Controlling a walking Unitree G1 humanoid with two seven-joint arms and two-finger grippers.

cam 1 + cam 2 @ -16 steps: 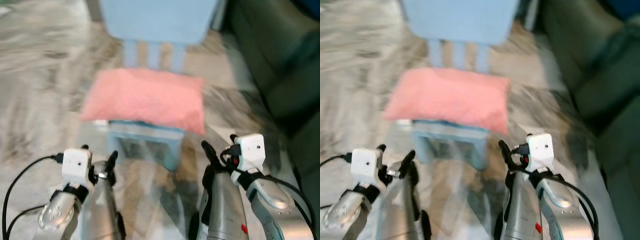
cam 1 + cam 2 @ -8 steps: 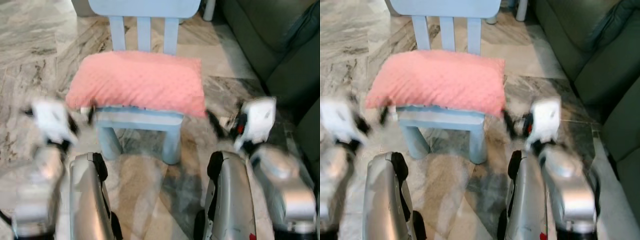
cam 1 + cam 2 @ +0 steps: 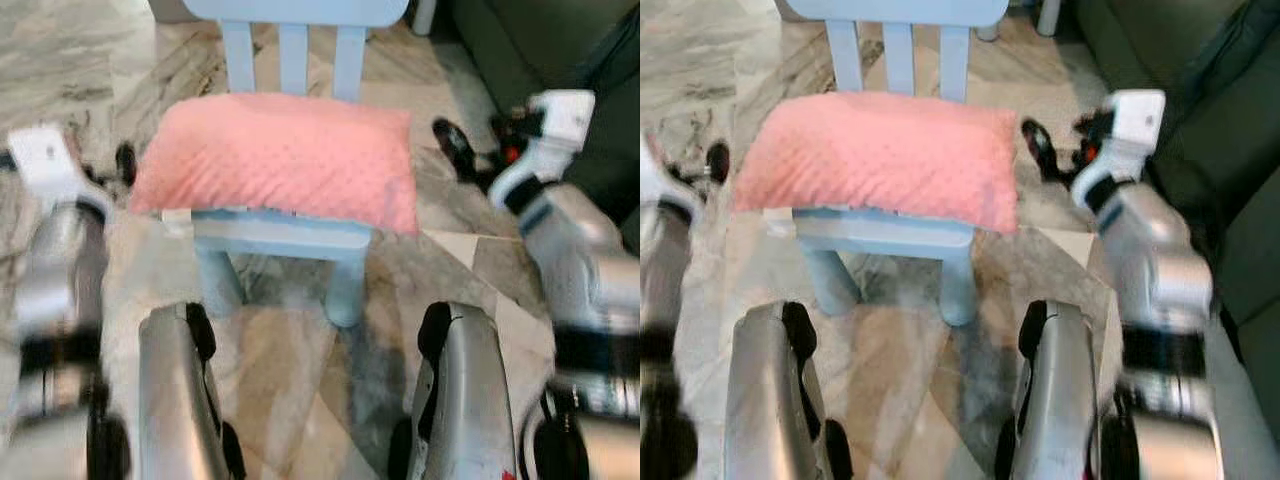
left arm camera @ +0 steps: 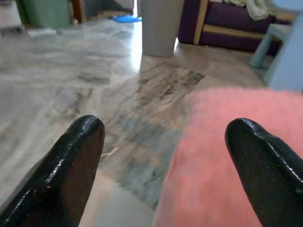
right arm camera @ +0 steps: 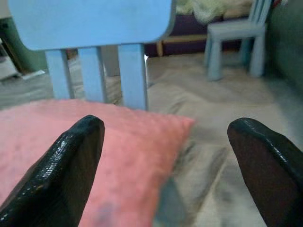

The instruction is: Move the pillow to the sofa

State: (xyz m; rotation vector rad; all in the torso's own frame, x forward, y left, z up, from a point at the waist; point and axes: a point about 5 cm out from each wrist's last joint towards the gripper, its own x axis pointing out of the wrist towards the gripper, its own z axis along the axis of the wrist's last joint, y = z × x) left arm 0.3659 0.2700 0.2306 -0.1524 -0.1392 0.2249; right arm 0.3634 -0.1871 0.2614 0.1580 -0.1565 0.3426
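The left gripper [image 4: 163,156], jaws spread, hangs just off the left end of the pink pillow [image 3: 280,155] lying on the blue chair [image 3: 290,240], while the right gripper [image 5: 168,161], jaws likewise spread, seems, through blur, near its right end, the dark sofa [image 3: 560,50] beyond.

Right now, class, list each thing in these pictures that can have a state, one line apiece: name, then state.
pillow: lying flat on the chair seat, not gripped.
chair: upright on the floor, bearing the pillow.
left gripper: fingers open, at the pillow's left end.
right gripper: fingers open, at the pillow's right end.
sofa: to the robot's right, no pillow on the visible part.
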